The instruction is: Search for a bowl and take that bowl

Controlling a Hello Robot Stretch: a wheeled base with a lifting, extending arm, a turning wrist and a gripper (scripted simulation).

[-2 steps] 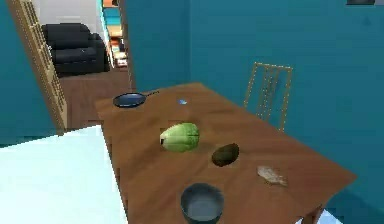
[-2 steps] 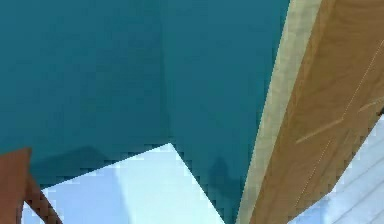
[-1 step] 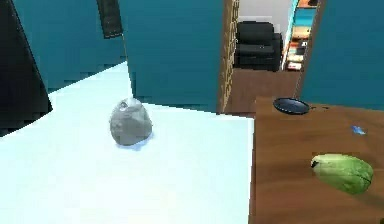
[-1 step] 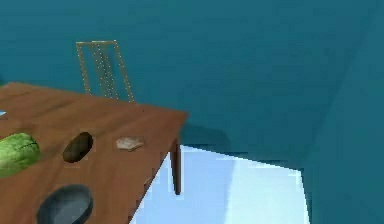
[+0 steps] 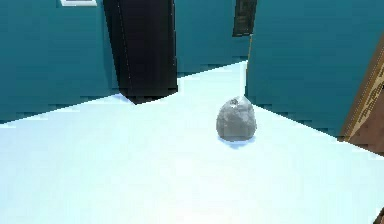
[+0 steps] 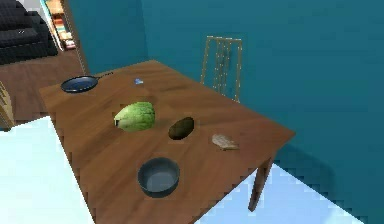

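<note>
On the arm side view, a wooden table (image 6: pixel 100 150) stood out from a teal wall (image 6: pixel 300 60). The bowl (image 6: pixel 159 177), dark grey-blue and round, sat upright on the table's near part, close to the near edge and apart from everything else on it. Farther in lay a green, rounded thing (image 6: pixel 135 116), perhaps a lettuce, though its form was too soft to be sure. Just beside that, toward the view's right, was a dark oval lump (image 6: pixel 182 127), and farther right again a small pale scrap (image 6: pixel 224 141). At the table's far left corner rested a dark pan (image 6: pixel 78 84) with its handle toward the middle of the table, and near it a tiny bluish speck (image 6: pixel 139 81). A light wooden chair (image 6: pixel 222 65) stood behind the table against the wall. In the upper left corner were a shelf (image 6: pixel 62 25) with coloured things and a dark sofa (image 6: pixel 20 35).

On the forward view, a grey lumpy rock-like object (image 5: pixel 236 120) lay on the pale floor (image 5: pixel 120 170). Behind it stood a tall black cabinet (image 5: pixel 145 50) against the teal walls, and a brown door (image 5: pixel 372 100) showed at the right edge.

The state of the gripper's fingers could not be told, so the places are given among the things themselves.
</note>
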